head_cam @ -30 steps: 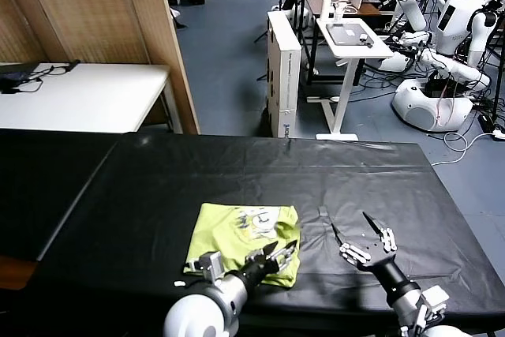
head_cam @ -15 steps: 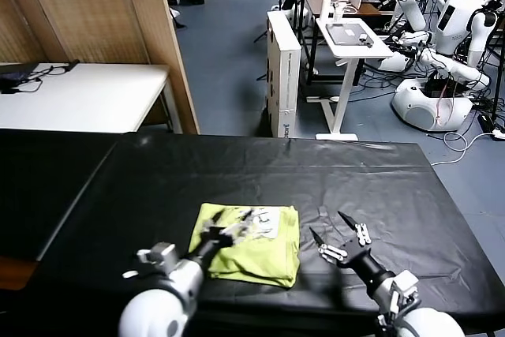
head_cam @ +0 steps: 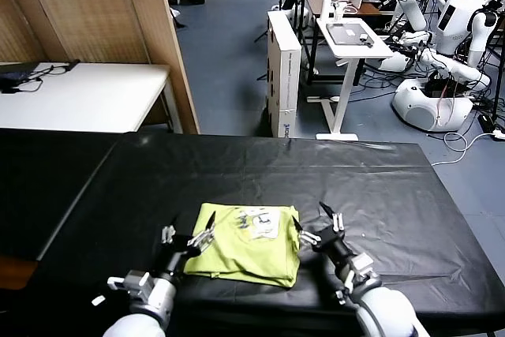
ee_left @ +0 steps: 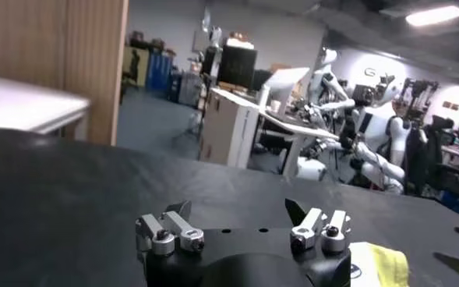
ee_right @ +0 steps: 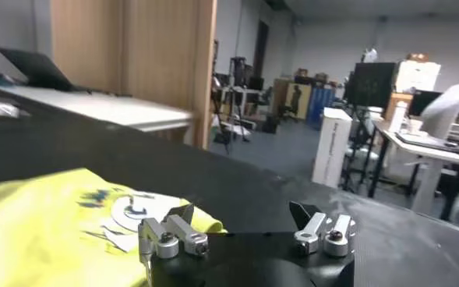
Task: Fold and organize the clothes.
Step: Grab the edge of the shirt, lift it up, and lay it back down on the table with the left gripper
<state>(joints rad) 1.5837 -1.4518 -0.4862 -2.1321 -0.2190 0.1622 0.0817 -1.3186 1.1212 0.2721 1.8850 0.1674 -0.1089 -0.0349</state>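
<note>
T-shirt [head_cam: 246, 244] lies folded; left gripper [head_cam: 188, 236] and right gripper [head_cam: 318, 225] flank it, spread, apparently untouching.

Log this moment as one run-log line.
T-shirt: folded, flat on black table | left gripper: open, at shirt's left edge | right gripper: open, at shirt's right edge | nothing held

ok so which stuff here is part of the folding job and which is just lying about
Job: folded lime T-shirt on the black table; left gripper and right gripper, either side of it, fingers open.

Lying about: white table, white desk, idle white robots.
</note>
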